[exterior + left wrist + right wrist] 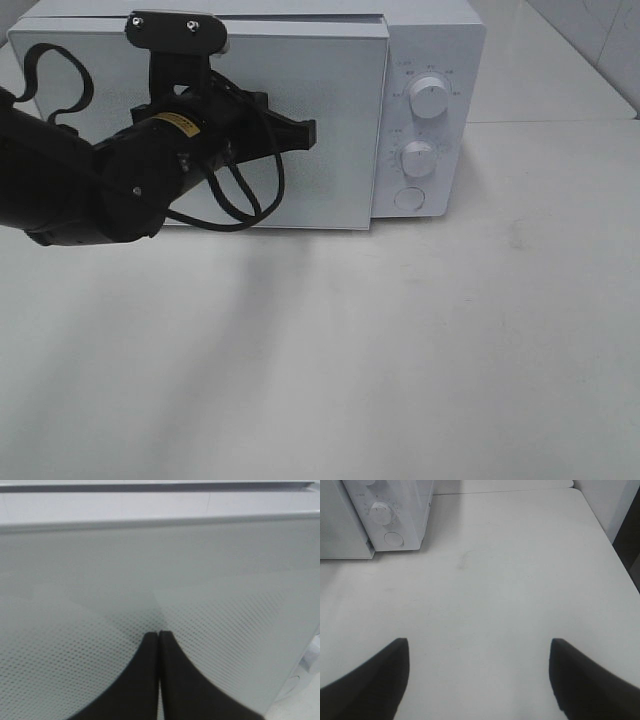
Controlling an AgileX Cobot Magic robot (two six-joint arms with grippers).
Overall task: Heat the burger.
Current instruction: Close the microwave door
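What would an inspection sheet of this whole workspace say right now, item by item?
Surface: white table, faint scuffs.
Job's things: burger, nothing seen; white microwave at the back, two dials on its right side.
Clutter: nothing seen.
Tools: left tool shut, tips at the microwave door; right tool open, holding nothing, above the table.
Cables: black cable loops off the left arm, in front of the door.
Surroundings: tiled wall behind, on the right.
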